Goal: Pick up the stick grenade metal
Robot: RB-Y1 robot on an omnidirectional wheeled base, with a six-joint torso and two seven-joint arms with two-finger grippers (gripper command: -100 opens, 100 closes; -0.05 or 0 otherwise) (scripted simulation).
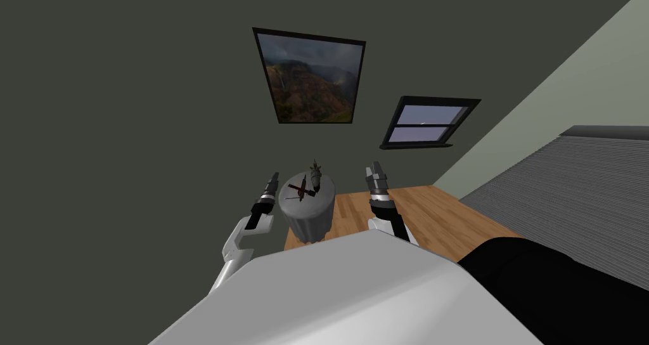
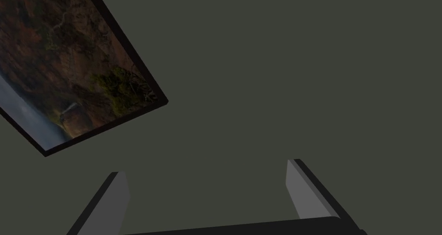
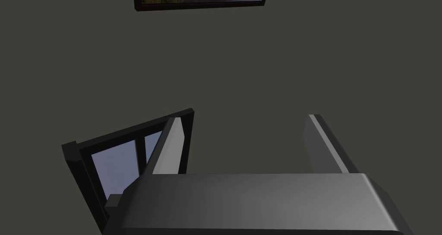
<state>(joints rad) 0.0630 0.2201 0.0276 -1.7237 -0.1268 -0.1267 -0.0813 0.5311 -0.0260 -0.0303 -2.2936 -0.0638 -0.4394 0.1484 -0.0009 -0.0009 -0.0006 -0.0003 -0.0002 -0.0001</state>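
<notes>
Head view puts the stick grenade [image 1: 315, 177] right at the far edge of the small round grey table [image 1: 307, 224] for you. It's a dull olive-grey piece, thick through the body and narrowing to a thin dark tip that points away from you. It's too small to say whether it stands or lies. Just beside it, nearer the middle of the top, you've got a dark thing with red on it [image 1: 302, 189], two thin bars crossed. The table sits on a wooden floor [image 1: 437, 217], close to the dark wall [image 1: 127, 106].

Left gripper [image 1: 274, 180] hangs just off the table's left edge, touching nothing. Left wrist view shows you its fingers [image 2: 115, 200] spread wide with nothing between them. Right gripper [image 1: 375, 170] is up off the right edge, a little further out. In right wrist view its fingers [image 3: 169, 146] stand apart and empty too.
</notes>
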